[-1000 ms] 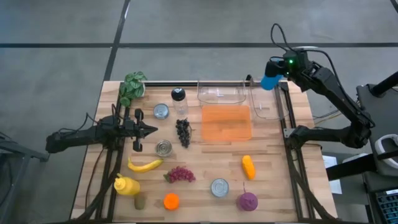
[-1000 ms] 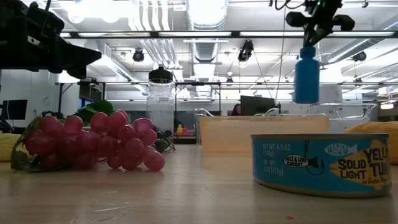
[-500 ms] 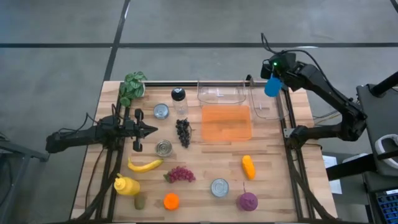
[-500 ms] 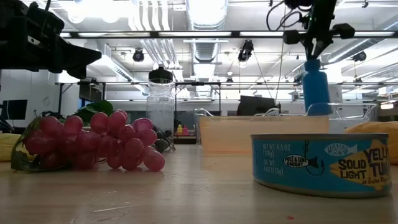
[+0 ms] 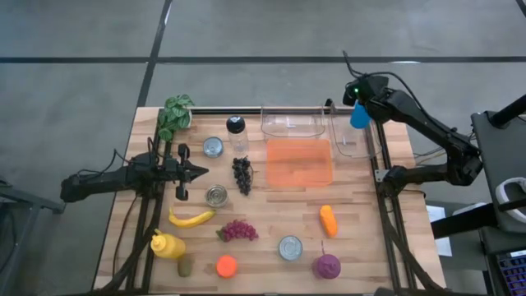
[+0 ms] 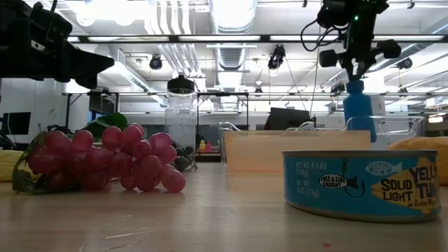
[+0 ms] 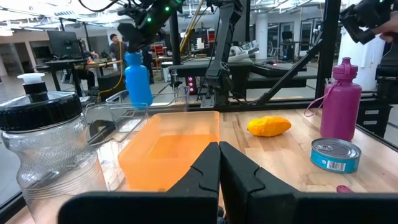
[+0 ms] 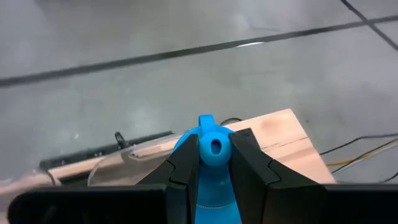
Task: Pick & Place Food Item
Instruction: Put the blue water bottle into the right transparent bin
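A blue bottle point(image 5: 359, 116) hangs upright over the far end of the right-hand clear bin point(image 5: 355, 141) at the table's far right. My right gripper point(image 8: 213, 147) is shut on the bottle's top. In the low view the blue bottle point(image 6: 358, 110) has its lower end behind the bin's rim, so its base is hidden. My left gripper point(image 5: 202, 172) is shut and level over the table's left side, touching nothing. It points toward the orange tray point(image 5: 299, 161). My right gripper pinches the bottle's blue cap point(image 8: 213, 140) between its two fingers point(image 8: 184, 163), coming from above at a slant. The bottle hangs upright below the fingers. Whether its base touches the bin, I cannot tell.
A second clear bin point(image 5: 292, 122) stands far of the orange tray. Spread over the table are a jar point(image 5: 237, 134), cans point(image 5: 289, 247), dark grapes point(image 5: 242, 174), red grapes point(image 5: 237, 231), a banana point(image 5: 191, 218), a mustard bottle point(image 5: 167, 245), an orange point(image 5: 226, 265), a purple bottle point(image 5: 326, 265) and a leafy plant point(image 5: 175, 115).
My right gripper has come down with the blue bottle toward the right clear bin, rolling and tipping its wrist on the way. The bottle has stayed upright, and its lower end now sits behind the bin's rim in the low view.
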Controlling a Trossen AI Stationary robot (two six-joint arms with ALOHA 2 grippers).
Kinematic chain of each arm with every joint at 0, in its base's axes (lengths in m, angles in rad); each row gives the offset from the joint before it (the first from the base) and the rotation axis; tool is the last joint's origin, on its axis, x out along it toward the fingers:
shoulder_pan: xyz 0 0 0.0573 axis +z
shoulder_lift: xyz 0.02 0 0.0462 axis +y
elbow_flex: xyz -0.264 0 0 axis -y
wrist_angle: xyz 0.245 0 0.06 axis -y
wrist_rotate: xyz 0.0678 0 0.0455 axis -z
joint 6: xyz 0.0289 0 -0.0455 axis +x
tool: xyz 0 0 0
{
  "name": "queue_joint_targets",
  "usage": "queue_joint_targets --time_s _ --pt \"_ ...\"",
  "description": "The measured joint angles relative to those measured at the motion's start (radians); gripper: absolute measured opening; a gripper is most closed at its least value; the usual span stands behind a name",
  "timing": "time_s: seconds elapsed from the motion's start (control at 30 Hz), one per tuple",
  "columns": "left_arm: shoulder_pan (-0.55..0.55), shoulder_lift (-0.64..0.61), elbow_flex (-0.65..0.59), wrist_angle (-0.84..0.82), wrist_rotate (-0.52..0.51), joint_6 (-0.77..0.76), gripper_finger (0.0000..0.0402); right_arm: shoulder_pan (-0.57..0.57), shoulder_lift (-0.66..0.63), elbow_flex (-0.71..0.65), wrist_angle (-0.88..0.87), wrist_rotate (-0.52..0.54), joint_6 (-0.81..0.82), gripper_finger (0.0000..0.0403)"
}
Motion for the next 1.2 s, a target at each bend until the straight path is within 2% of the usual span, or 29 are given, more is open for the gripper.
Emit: queue_joint_targets --time_s 0.3,1.2 --pt "0.000 0.000 0.000 0.000 0.000 0.000 0.0006 -0.012 0.001 -0.110 0.138 0.006 0.063 0.0066" --pt "0.000 0.000 0.000 0.000 0.000 0.000 0.0006 -0.020 0.001 -0.133 0.138 0.006 0.062 0.0075"
